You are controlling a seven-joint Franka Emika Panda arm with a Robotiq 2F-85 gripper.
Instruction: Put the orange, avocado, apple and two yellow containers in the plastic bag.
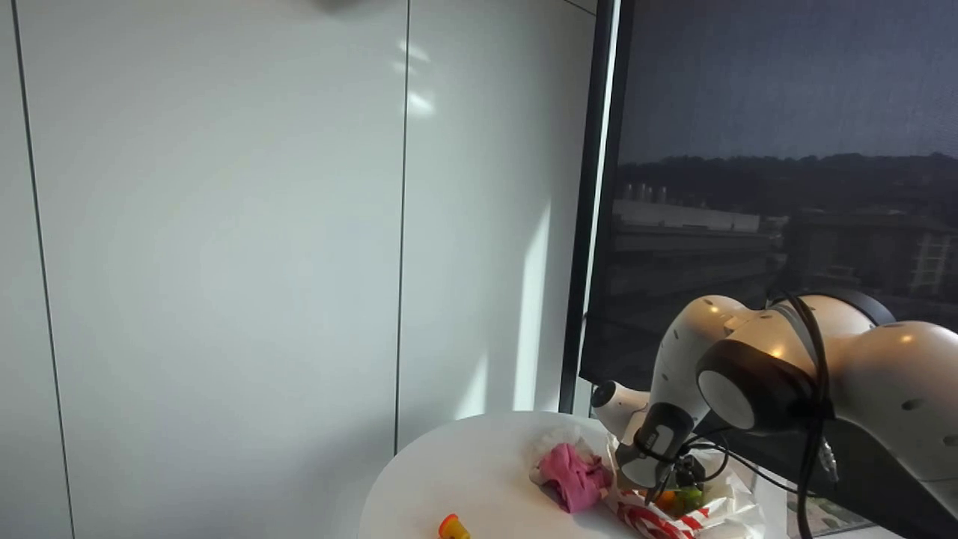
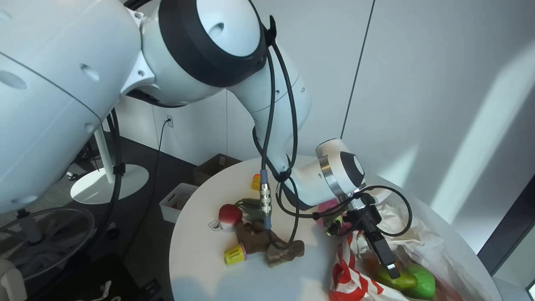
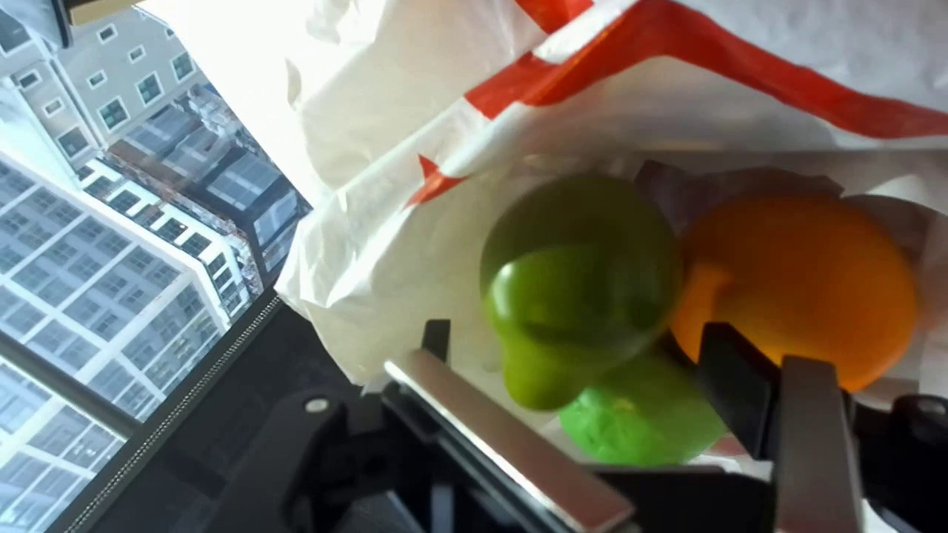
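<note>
The white and red plastic bag (image 2: 351,278) lies with its mouth open on the round table. It also shows in an exterior view (image 1: 658,520) and the wrist view (image 3: 400,281). Inside are the orange (image 3: 807,281), a glossy green pear-shaped fruit (image 3: 570,296) and a lighter green fruit (image 3: 637,422); I cannot tell which is the avocado. My gripper (image 3: 583,340) is open over the bag's mouth, with its fingers apart and these fruits beyond them. A red apple-like fruit (image 2: 230,215) lies on the table. One yellow container (image 2: 235,255) has a pink lid; another yellow container (image 1: 453,528) has an orange end.
A brown plush toy (image 2: 253,238) and a dark green item (image 2: 249,205) lie near the red fruit. A pink cloth (image 1: 572,479) lies beside the bag. A white bin (image 2: 175,205) stands on the floor. A window borders the bag's side.
</note>
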